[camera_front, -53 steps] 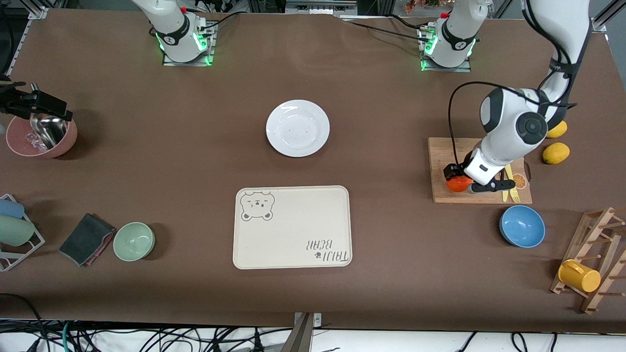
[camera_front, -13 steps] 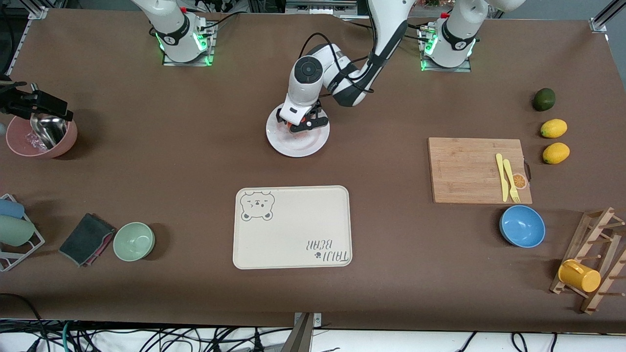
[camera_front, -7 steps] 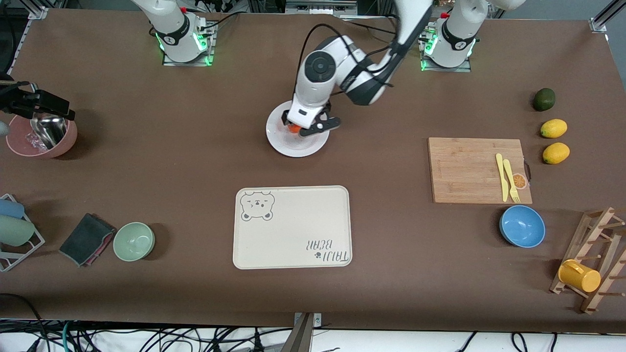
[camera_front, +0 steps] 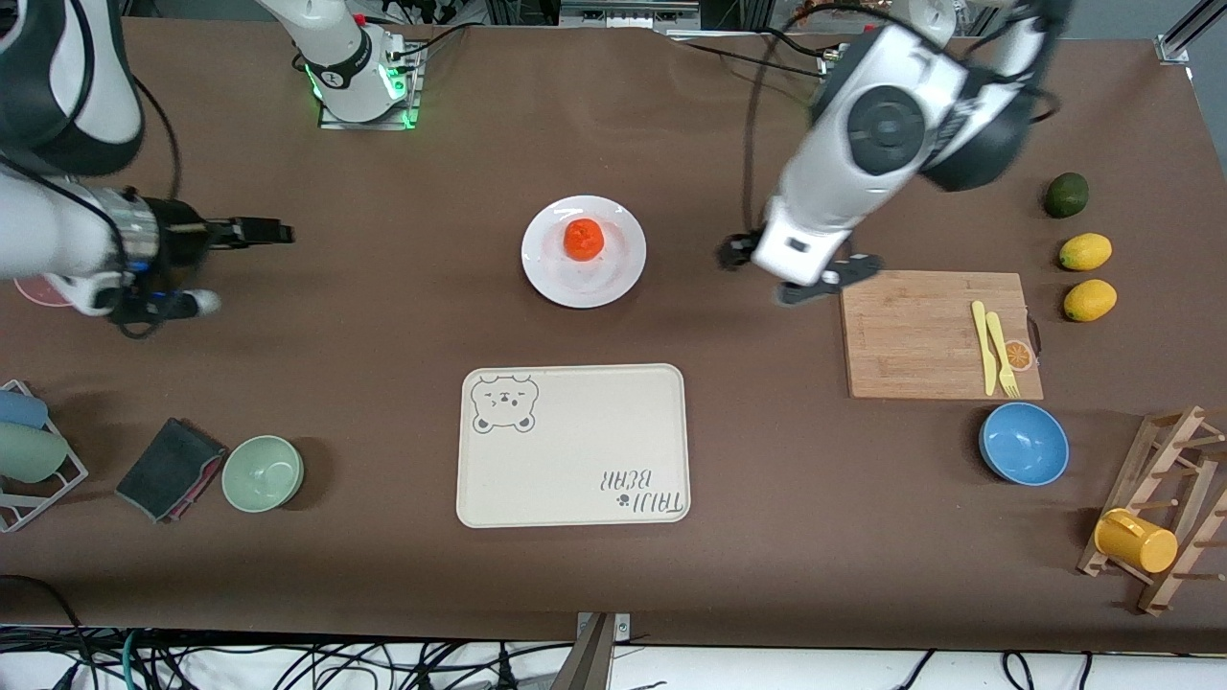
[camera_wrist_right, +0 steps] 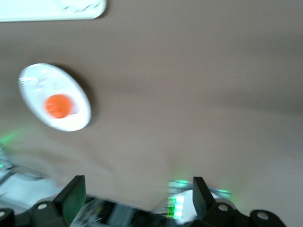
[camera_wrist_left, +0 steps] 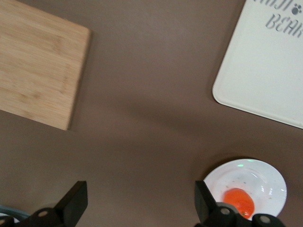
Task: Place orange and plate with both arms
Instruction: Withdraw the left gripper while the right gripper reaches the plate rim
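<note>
The right gripper [camera_front: 206, 268] hangs over bare brown worktop [camera_front: 383, 316] toward the right arm's end, jaws spread wide with nothing between them. Well apart from those jaws, near mid-worktop, the orange [camera_front: 582, 239] sits on the white plate [camera_front: 621, 273], a little off its centre; both wrist views show the same pairing, orange [camera_wrist_left: 238, 200] on plate [camera_wrist_left: 270, 179] and orange [camera_wrist_right: 58, 106] on plate [camera_wrist_right: 78, 124]. The beige bear-printed tray [camera_front: 573, 446] lies nearer the front camera than the plate. The left gripper [camera_front: 800, 271] is up over the worktop between plate and wooden cutting board [camera_front: 911, 335], just beside the board's edge, jaws released and empty, clear of the orange.
</note>
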{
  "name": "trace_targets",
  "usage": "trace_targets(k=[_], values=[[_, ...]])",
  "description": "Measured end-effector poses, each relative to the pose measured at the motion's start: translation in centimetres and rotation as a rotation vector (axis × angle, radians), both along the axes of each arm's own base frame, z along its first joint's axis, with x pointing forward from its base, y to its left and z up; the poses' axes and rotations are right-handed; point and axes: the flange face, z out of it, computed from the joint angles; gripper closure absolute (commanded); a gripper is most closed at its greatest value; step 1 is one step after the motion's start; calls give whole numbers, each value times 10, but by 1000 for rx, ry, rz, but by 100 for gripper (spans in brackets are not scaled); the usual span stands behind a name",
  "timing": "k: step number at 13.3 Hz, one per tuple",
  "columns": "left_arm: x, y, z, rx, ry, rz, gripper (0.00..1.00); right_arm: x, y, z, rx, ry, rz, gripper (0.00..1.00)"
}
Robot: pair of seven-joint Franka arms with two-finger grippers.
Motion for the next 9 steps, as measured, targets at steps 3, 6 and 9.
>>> trace_targets(k=[3, 6, 9], values=[[9, 81, 42, -12, -34, -151, 0, -14, 29, -61, 101, 25, -71, 0], [-1, 123, 75, 49, -54, -275, 0, -39, 98, -116, 161, -44, -104, 0], [-9, 180, 110, 44, -102, -394, 0, -86, 191, -161, 169, -142, -54, 0]])
